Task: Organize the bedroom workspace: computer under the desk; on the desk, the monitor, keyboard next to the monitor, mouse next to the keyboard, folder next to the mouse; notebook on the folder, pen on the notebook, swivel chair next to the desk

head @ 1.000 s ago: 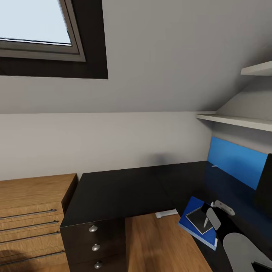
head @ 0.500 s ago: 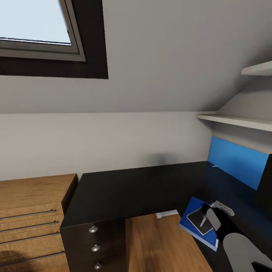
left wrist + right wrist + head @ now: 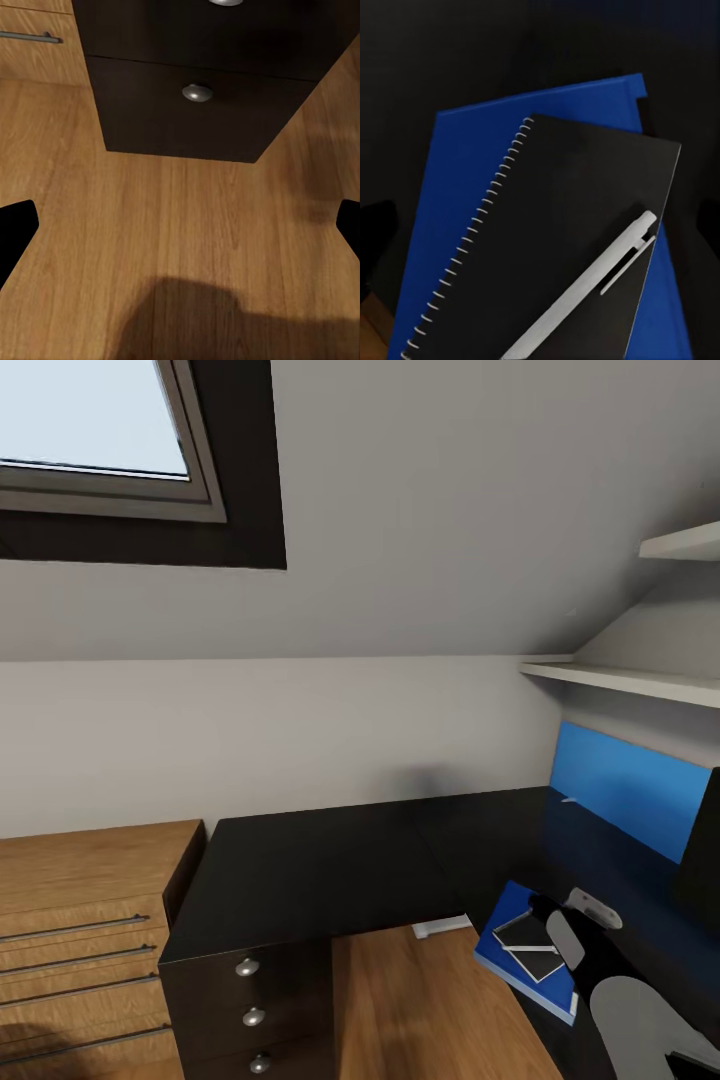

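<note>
head view: black desk (image 3: 330, 870) across centre frame, drawer unit (image 3: 250, 1000) lower left of centre, wooden cabinet (image 3: 85, 920) at far left. blue folder (image 3: 500, 935) sits on the desk at lower right, black spiral notebook (image 3: 535, 950) on top of it, white pen (image 3: 515, 915) lying on the notebook. right gripper (image 3: 560, 920) just beside the stack; in the right wrist view its fingers sit at the frame edges, spread wide, holding nothing. left gripper (image 3: 180, 225) spread too, over wood floor (image 3: 180, 247) near the drawers.
</note>
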Controlling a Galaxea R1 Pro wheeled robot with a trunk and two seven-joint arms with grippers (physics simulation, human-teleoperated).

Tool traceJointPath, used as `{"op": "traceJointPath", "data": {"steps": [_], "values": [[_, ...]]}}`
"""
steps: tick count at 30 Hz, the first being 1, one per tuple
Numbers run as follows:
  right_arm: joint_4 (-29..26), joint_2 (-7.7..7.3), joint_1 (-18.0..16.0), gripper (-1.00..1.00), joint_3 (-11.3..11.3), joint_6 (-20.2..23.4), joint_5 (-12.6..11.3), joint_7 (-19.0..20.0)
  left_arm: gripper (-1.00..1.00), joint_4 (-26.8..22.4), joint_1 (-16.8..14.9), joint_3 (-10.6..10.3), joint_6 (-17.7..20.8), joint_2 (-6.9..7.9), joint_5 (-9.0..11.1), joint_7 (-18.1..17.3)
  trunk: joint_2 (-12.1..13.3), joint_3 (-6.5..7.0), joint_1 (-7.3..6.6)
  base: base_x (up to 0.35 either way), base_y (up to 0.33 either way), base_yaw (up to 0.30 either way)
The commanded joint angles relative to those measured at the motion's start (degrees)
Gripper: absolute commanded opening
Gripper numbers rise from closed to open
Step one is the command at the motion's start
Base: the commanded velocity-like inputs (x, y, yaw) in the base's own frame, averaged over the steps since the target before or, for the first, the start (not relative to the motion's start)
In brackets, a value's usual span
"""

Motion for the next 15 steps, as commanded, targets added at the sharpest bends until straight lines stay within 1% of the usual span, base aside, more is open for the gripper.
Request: {"op": "traceJointPath", "data": {"steps": [1, 2, 6, 7, 10, 11, 13, 15], "values": [[-0.2, 0.0, 0.0, 1.0, 0.1, 0.2, -0.5, -0.2, 1.0, -0.1, 0.0, 0.3, -0.1, -0.08, -0.1, -0.5, 0.0, -0.07, 0.01, 0.0, 0.0, 0.0], [-0.4, 0.0, 0.0, 1.0, 0.1, 0.1, -0.5, -0.2, 1.0, -0.1, 0.0, 0.3, -0.1, -0.08, -0.1, -0.5, 0.0, -0.07, 0.01, 0.0, 0.0, 0.0], [-4.1, 0.1, 0.0, 1.0, 0.0, 0.3, -0.5, -0.3, 1.0, -0.1, 0.0, 0.3, 0.0, -0.08, -0.1, -0.5, 0.0, -0.07, 0.01, 0.0, 0.0, 0.0], [-6.8, 0.23, 0.1, 1.0, 0.0, 0.7, -0.5, -0.3, 1.0, -0.1, 0.0, 0.3, 0.0, -0.08, -0.1, -0.5, 0.0, -0.07, 0.01, 0.0, 0.0, 0.0], [-11.4, 0.63, 0.3, 1.0, 0.0, 2.2, -0.6, -0.4, 1.0, -0.1, 0.0, 0.3, 0.0, -0.08, -0.1, -0.5, 0.0, -0.07, 0.01, 0.0, 0.0, 0.0], [-14.9, 1.11, 0.7, 1.0, 0.0, 3.8, -0.6, -0.4, 1.0, -0.1, 0.0, 0.3, 0.0, -0.08, -0.1, -0.5, 0.0, -0.07, 0.01, 0.0, 0.0, 0.0], [-18.5, 1.93, 1.6, 1.0, -0.1, 5.7, -0.6, -0.4, 1.0, -0.1, 0.0, 0.3, 0.0, -0.08, -0.1, -0.5, 0.0, -0.07, 0.01, 0.0, 0.0, 0.0], [-22.1, 3.17, 2.9, 1.0, -0.1, 7.7, -0.6, -0.5, 1.0, 0.0, 0.0, 0.3, 0.0, -0.08, -0.1, -0.5, 0.0, -0.07, 0.01, 0.0, 0.0, 0.0]]}}
